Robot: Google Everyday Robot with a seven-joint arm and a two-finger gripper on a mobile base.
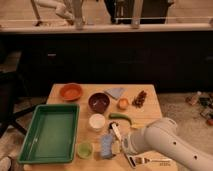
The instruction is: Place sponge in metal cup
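1. A pale wooden table (150, 112) stands before a dark cabinet front; the robot's thick white arm (167, 145) reaches in from the lower right, across the table's near right corner.
2. The gripper (116, 139) sits low over the near middle of the table, just in front of the white cup (97, 121); one pale finger (115, 131) points up toward that cup; the gripper is partly open and still opening; whether it is holding anything I cannot tell.
3. The small pale blue-grey rectangular sponge (106, 145) lies right beside the gripper, on its left as seen by the camera, close enough that contact cannot be ruled in or out; it is near the front edge of the table.
4. A small light green cup (84, 149) stands just left of the sponge, next to the large green plastic tray (50, 132) that fills the table's left side.
5. The small metal cup cannot be made out; it may be hidden by the arm.
6. Further back: an orange bowl (71, 91) at the far left; a dark brown bowl (99, 102) in the middle; a flat blue-grey cloth (115, 92) behind it; a small orange fruit-like object (123, 103); a dark reddish-brown cluster (140, 98) at the far right.
7. A long green vegetable (121, 117) lies between the white cup and the arm.
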